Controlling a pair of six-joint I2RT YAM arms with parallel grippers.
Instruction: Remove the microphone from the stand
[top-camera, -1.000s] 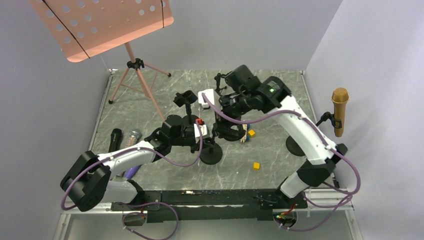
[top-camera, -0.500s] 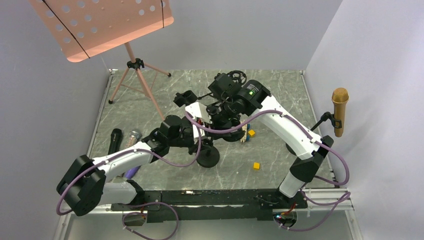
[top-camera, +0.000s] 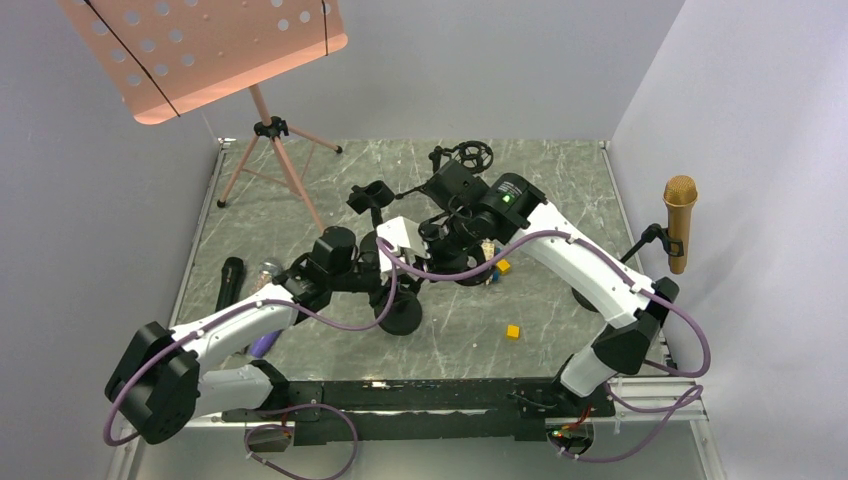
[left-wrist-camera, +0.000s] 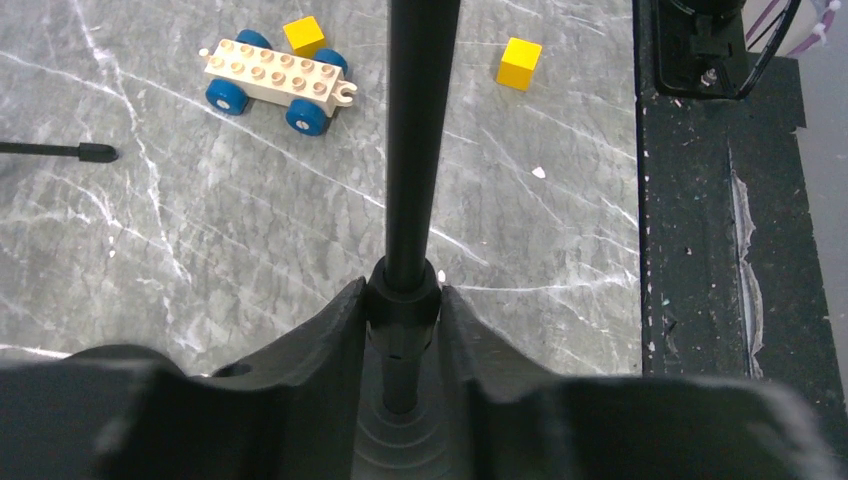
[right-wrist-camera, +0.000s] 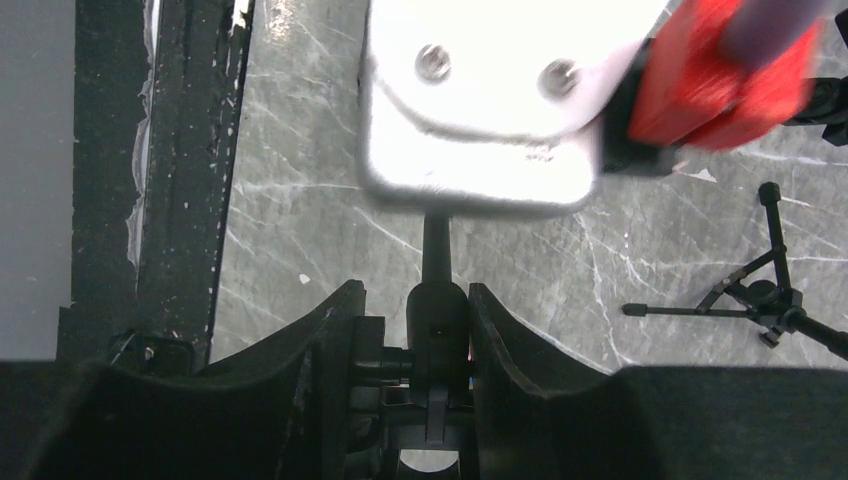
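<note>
A gold microphone (top-camera: 680, 220) sits upright in the clip of a stand at the far right, away from both grippers. A second black stand has its round base (top-camera: 400, 318) mid-table and an empty clip (top-camera: 372, 195) on top. My left gripper (left-wrist-camera: 402, 290) (top-camera: 378, 275) is shut on this stand's pole (left-wrist-camera: 415, 150), with both fingers against the collar. My right gripper (right-wrist-camera: 415, 290) (top-camera: 435, 240) is shut on a black joint (right-wrist-camera: 437, 330) with a side knob. One finger presses the joint and the other presses the knob.
A black microphone (top-camera: 230, 282) and a silver-headed one (top-camera: 268, 268) lie at the left. A toy car (left-wrist-camera: 278, 78) and yellow cubes (left-wrist-camera: 519, 62) (top-camera: 512, 331) lie near the stand. A small tripod (top-camera: 470, 155) and a pink music stand (top-camera: 270, 130) are at the back.
My right arm has moved lower, and its jaws have narrowed onto the black joint. The stand's base and my left gripper have shifted slightly left.
</note>
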